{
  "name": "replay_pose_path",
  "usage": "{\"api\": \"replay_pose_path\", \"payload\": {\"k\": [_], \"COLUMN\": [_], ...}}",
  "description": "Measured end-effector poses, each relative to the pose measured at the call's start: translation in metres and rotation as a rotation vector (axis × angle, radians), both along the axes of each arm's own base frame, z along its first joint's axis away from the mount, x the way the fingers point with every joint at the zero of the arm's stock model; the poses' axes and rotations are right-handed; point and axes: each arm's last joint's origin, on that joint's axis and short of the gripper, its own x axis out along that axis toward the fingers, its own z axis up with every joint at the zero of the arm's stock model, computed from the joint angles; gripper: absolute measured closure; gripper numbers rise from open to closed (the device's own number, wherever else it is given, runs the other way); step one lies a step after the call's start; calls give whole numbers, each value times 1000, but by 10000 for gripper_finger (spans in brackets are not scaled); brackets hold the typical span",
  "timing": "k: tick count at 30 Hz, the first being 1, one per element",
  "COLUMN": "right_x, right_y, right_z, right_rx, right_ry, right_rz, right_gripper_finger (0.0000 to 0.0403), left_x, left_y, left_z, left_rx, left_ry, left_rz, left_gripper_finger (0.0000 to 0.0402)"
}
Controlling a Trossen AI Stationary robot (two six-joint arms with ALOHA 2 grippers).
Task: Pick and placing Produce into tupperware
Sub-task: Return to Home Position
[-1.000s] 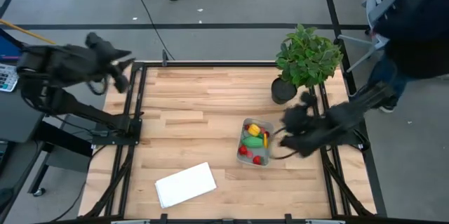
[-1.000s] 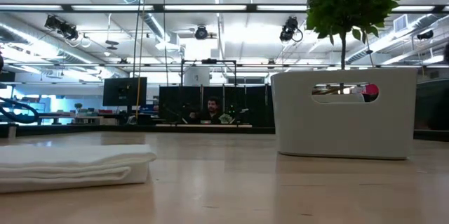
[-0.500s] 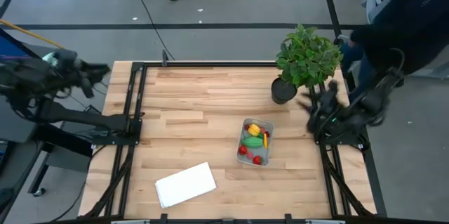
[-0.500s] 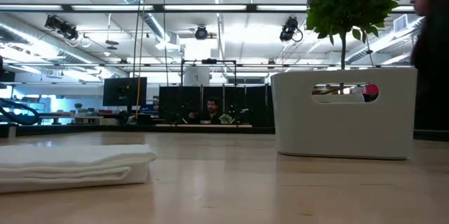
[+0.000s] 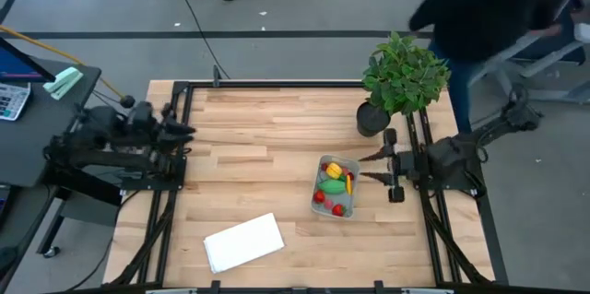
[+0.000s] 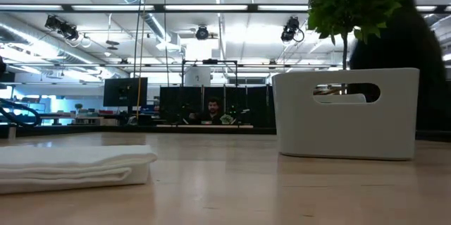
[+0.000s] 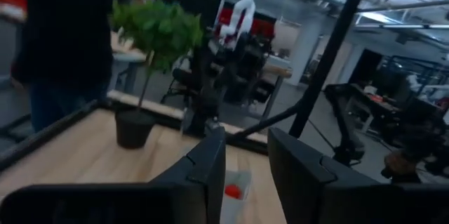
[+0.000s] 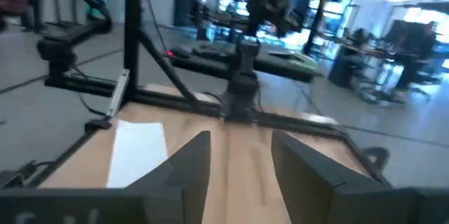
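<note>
The tupperware (image 5: 336, 186), a pale shallow box, stands on the wooden table right of centre and holds the produce (image 5: 332, 183): yellow, green and red pieces. In the low view its white side wall (image 6: 345, 116) fills the right. My right gripper (image 5: 371, 167) is open at the table's right edge, its fingers pointing level at the tupperware from a short way off. My left gripper (image 5: 182, 132) is open at the table's left edge, pointing across the table. In the left wrist view the open left gripper (image 7: 245, 161) frames the tupperware (image 7: 237, 182) far off.
A potted leafy plant (image 5: 403, 77) stands at the far right corner, just beyond the right arm. A flat white sheet (image 5: 242, 241) lies near the near edge, also in the low view (image 6: 70, 165). A person in dark clothes (image 5: 498, 4) moves beyond the far right corner.
My left arm has swung down from a raised pose beyond the far left corner to the table's left edge, now pointing right. My right gripper has turned and now points level at the tupperware. The person has moved along the far right side.
</note>
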Motion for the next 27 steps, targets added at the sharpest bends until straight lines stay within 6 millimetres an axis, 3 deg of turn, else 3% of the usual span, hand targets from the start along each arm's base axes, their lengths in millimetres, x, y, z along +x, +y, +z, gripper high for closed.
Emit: {"api": "replay_pose_path", "payload": {"k": [2,6,13,18,27], "right_x": [7,17,13,-3,-33], "right_y": [-13,-38,-66,-70,-70], "right_z": [-7,-33,-71,-80,-76], "right_rx": [23,155,335,367,373], "right_ry": [19,110,184,133,18], "right_rz": [3,-157,-354,-371,-358], "right_gripper_finger": [243,243,243,242,242], "left_x": [9,27,45,44,36], "left_y": [0,-1,-1,-1,0], "left_z": [-14,-42,-77,-91,-115], "left_rx": [-19,4,-10,-24,-40], "left_ry": [17,-3,0,0,-49], "left_rz": [0,2,6,12,25], "left_gripper_finger": [286,281,285,285,281]}}
